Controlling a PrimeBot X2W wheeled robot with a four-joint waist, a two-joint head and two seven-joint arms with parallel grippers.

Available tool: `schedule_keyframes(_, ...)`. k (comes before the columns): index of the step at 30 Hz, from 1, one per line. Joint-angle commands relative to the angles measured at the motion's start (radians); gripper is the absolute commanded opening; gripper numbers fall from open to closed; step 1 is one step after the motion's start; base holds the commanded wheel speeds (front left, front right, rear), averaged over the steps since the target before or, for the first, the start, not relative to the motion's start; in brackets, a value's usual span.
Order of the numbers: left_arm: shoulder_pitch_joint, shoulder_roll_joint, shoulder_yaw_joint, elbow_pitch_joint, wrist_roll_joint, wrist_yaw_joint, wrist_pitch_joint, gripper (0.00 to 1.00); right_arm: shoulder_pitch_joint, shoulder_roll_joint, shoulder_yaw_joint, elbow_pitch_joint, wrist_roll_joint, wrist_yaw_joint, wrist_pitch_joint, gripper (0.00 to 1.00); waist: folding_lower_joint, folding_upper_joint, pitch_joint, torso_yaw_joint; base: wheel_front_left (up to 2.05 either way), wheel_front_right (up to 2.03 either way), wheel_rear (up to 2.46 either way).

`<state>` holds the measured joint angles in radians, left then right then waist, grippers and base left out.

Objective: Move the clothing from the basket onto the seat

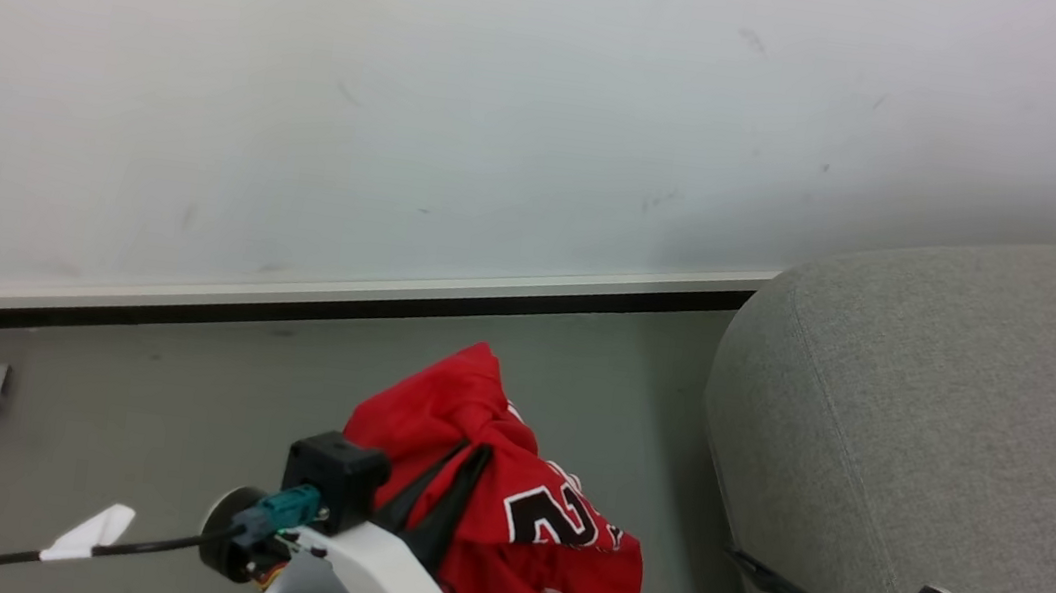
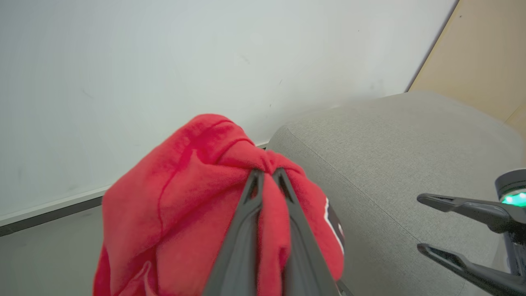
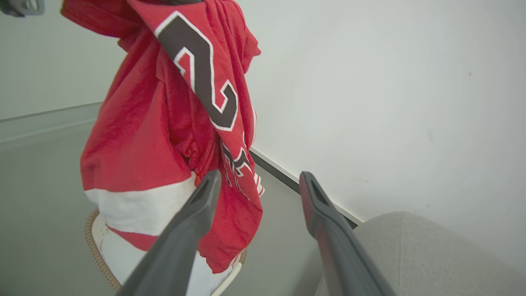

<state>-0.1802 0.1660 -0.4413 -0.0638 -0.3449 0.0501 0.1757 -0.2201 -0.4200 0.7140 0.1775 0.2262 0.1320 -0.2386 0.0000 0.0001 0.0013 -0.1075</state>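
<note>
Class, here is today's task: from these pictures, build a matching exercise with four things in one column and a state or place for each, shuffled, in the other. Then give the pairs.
Column one
1. left pincer
2. right pincer
3. basket
4. seat

Column two
A. light grey, at the right by the wall
B. open, gripping nothing
C. on the floor, below the hanging clothing
D. shut on the red clothing

Pairs: 1-D, 2-B, 3-C, 4-A
</note>
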Motion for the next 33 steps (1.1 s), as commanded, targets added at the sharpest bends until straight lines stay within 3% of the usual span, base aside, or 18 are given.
schedule_keyframes(1, -0.013, -0.004, -0.006, -0.001, -0.005, -0.007, 0.006, 0.0, -0.033, -0.005, 0.024, 0.011, 0.016, -0.002, 0.008, 1.0, 0.0, -0.0001, -0.001, 0.008, 0.0, 0.0, 0.0)
schedule_keyframes(12, -0.085, -0.045, -0.082, 0.024, 0.006, -0.044, 0.021, 0.0, -0.265, 0.036, 0.274, 0.206, 0.114, -0.002, 0.041, 1.0, 0.0, -0.0001, 0.007, 0.075, 0.0, 0.0, 0.0)
schedule_keyframes(22, -0.114, -0.067, -0.13, 0.025, -0.014, -0.068, 0.028, 0.0, -0.4, 0.138, 0.375, 0.456, 0.208, -0.002, 0.002, 1.0, 0.0, -0.0001, 0.011, 0.114, 0.0, 0.0, 0.0)
schedule_keyframes(23, -0.116, -0.067, -0.132, 0.026, -0.016, -0.068, 0.028, 0.0, -0.411, 0.155, 0.382, 0.482, 0.224, -0.002, -0.001, 0.95, 0.0, -0.0001, 0.011, 0.115, 0.0, 0.0, 0.0)
schedule_keyframes(24, -0.115, -0.067, -0.133, 0.031, -0.016, -0.067, 0.024, 0.0, -0.422, 0.168, 0.38, 0.513, 0.24, -0.002, -0.002, 0.19, 0.0, -0.0001, 0.009, 0.115, 0.0, 0.0, 0.0)
schedule_keyframes(25, -0.113, -0.064, -0.136, 0.037, -0.01, -0.066, 0.025, 0.0, -0.43, 0.182, 0.381, 0.542, 0.252, -0.002, -0.004, 0.0, 0.0, -0.0001, 0.008, 0.116, 0.0, 0.0, 0.0)
schedule_keyframes(28, -0.104, -0.062, -0.138, 0.053, -0.014, -0.062, 0.022, 0.0, -0.44, 0.225, 0.368, 0.586, 0.322, -0.002, -0.013, 0.0, 0.0, -0.0001, 0.012, 0.124, 0.0, 0.0, 0.0)
schedule_keyframes(33, -0.097, -0.052, -0.13, 0.089, -0.015, -0.053, 0.012, 0.0, -0.461, 0.237, 0.373, 0.612, 0.376, -0.002, -0.024, 0.0, 0.0, -0.0001, 0.021, 0.131, 0.0, 0.0, 0.0)
